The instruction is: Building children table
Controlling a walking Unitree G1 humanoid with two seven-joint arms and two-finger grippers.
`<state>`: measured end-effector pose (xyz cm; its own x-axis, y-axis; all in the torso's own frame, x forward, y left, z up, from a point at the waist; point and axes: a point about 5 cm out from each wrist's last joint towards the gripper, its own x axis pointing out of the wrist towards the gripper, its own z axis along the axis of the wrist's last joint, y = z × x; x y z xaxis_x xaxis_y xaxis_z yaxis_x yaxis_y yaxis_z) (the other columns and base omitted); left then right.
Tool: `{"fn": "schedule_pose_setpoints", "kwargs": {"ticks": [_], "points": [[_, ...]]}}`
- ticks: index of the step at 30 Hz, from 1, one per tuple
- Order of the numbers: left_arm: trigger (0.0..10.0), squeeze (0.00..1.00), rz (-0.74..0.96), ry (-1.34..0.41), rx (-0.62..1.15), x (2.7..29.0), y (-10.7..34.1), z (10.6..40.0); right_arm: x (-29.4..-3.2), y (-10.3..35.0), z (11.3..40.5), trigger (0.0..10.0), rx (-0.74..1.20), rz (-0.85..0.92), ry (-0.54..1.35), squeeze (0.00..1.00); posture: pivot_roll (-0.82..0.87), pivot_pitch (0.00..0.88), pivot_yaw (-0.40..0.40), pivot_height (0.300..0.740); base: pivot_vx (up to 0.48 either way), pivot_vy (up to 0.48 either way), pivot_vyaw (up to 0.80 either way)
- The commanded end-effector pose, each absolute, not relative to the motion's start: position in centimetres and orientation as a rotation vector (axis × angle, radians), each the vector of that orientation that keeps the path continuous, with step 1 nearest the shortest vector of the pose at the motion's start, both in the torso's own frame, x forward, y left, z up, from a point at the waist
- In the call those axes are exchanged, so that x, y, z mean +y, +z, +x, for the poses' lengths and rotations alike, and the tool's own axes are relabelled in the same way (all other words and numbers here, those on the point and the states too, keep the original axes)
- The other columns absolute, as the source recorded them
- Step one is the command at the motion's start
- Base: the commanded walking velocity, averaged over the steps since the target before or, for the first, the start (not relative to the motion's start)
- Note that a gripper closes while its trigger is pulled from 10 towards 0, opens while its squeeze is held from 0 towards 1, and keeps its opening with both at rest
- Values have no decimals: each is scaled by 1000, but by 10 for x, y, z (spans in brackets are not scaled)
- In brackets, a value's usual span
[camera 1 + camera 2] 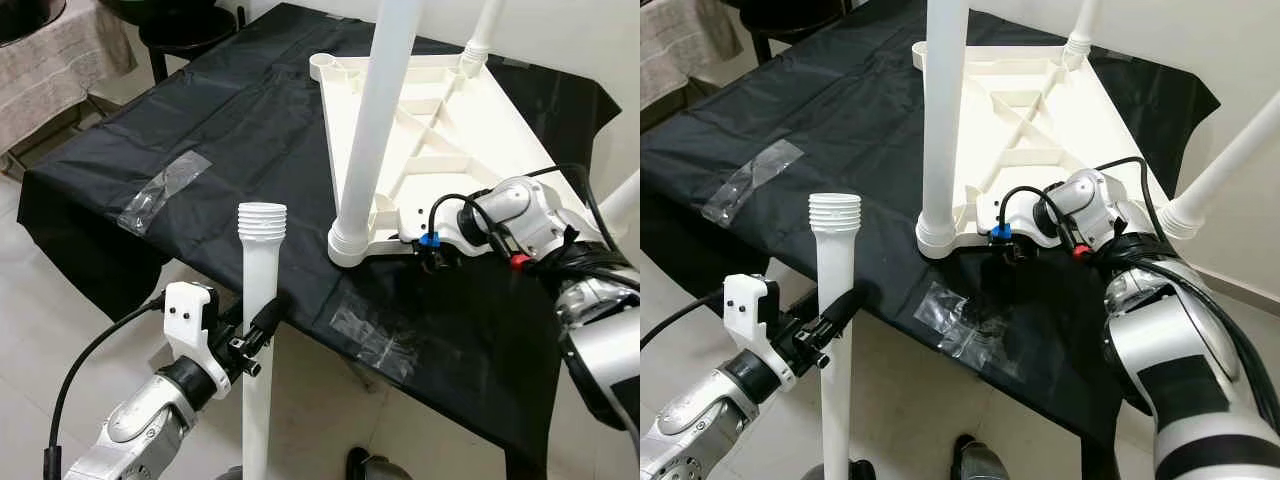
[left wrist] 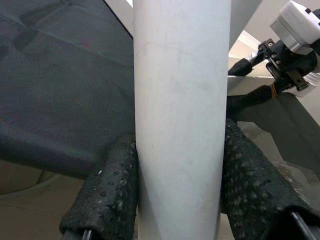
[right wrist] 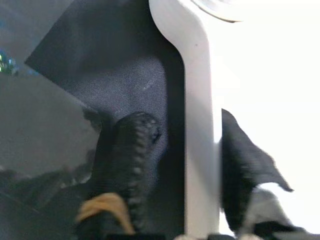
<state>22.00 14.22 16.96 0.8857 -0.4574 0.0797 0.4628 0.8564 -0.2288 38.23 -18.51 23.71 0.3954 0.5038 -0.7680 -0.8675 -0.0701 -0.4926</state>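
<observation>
A white children's tabletop (image 1: 440,150) lies upside down on the black-covered table (image 1: 230,130), with white legs (image 1: 385,110) standing up from its corners. One far corner socket (image 1: 325,67) has no leg in it. In front of the table edge my left gripper (image 1: 258,338) is shut on a loose white table leg (image 1: 258,330), held upright with its threaded end (image 1: 262,220) on top; its black fingers (image 2: 112,190) press both sides of the tube. My right gripper (image 1: 430,252) is open around the tabletop's near rim (image 3: 200,125) beside the front corner leg.
Clear tape patches (image 1: 165,190) hold the black cloth down, another patch (image 1: 370,335) near the front edge. A towel-draped surface (image 1: 55,60) and a dark stool (image 1: 185,35) stand at the back left. Tiled floor lies below the table edge.
</observation>
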Motion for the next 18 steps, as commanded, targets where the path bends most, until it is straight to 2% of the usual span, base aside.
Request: {"fn": "schedule_pose_setpoints", "kwargs": {"ticks": [1,7,18], "points": [[10000,0,-250,-487,-7,141,168,216,-180,230,378,0,432,-1236,1269,0,9,278,-43,740,0,0,0],[10000,0,-250,-488,-12,140,170,217,-176,231,376,0,404,-1341,1316,0,10,279,-44,740,0,0,0],[10000,0,-252,-484,-15,140,171,217,-164,237,374,0,189,-1526,1345,0,13,266,-45,740,0,0,0]]}}
